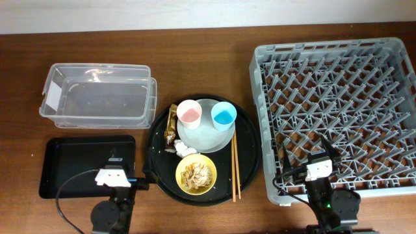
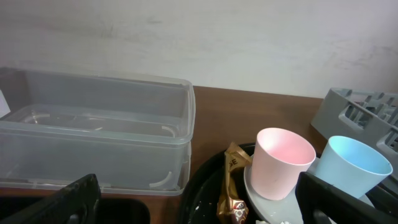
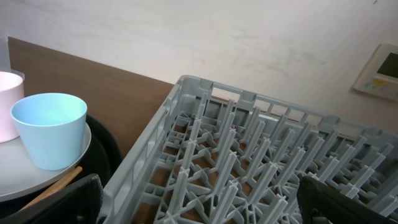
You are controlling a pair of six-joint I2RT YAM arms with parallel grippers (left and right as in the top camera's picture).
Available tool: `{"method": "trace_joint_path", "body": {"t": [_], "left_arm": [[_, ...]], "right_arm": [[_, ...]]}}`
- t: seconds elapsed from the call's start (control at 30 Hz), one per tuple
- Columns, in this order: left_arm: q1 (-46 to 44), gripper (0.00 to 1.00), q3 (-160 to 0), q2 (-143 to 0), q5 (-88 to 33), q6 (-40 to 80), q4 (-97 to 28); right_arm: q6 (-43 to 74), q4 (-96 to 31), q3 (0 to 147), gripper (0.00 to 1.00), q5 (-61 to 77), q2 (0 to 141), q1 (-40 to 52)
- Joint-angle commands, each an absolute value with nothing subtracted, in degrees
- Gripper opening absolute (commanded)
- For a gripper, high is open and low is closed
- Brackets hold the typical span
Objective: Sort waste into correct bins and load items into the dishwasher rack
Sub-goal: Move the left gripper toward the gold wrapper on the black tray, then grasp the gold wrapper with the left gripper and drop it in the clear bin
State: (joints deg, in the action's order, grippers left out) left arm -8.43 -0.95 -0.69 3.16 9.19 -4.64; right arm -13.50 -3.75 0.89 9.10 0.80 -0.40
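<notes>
Pink cup (image 1: 189,113) and blue cup (image 1: 223,116) are stood upright on the plate (image 1: 208,135). Around it are laid wrapper (image 1: 172,123) at 9 o'clock, tissue (image 1: 182,149) at 7, yellow bowl (image 1: 179,170) of food scraps (image 1: 197,174) at 6, chopsticks (image 1: 235,162) at 4; clear box (image 1: 97,97) at 10, black tray (image 1: 78,162) at 8, rack (image 1: 338,104) at 3.

A dark brown wooden table (image 1: 208,58) with a smooth, faintly streaked grain fills the scene. Along its far edge rises a plain off-white wall (image 1: 195,13), lightly mottled and scuffed. On the wall at the far right hangs a small beige rectangular control panel (image 3: 380,70), cut off by the frame edge. The light is soft and even, with weak shadows.
</notes>
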Motion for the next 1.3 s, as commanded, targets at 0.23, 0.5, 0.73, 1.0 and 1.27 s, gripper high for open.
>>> {"method": "trace_joint_path", "body": {"t": [0.23, 0.5, 0.73, 1.0, 1.27], "left_arm": [[-8.1, 1.00, -0.5, -0.3, 0.9, 9.0, -3.2], [-8.1, 1.00, -21.3, -8.1, -9.8, 9.5, -18.3], [-8.1, 1.00, -61.7, -40.9, -20.4, 4.8, -53.2], [-8.1, 1.00, -81.0, -61.6, -21.4, 4.5, -67.9], [-12.6, 0.01, -78.6, -69.5, -29.6, 5.6, -74.5]], "right_arm": [[-13.1, -3.6, 0.3, 0.98, 9.3, 0.3, -0.7], [-13.1, -3.6, 0.3, 0.98, 9.3, 0.3, -0.7], [-13.1, -3.6, 0.3, 0.98, 9.3, 0.3, -0.7], [-13.1, -3.6, 0.3, 0.98, 9.3, 0.3, -0.7], [-13.1, -3.6, 0.3, 0.98, 9.3, 0.3, -0.7]]}}
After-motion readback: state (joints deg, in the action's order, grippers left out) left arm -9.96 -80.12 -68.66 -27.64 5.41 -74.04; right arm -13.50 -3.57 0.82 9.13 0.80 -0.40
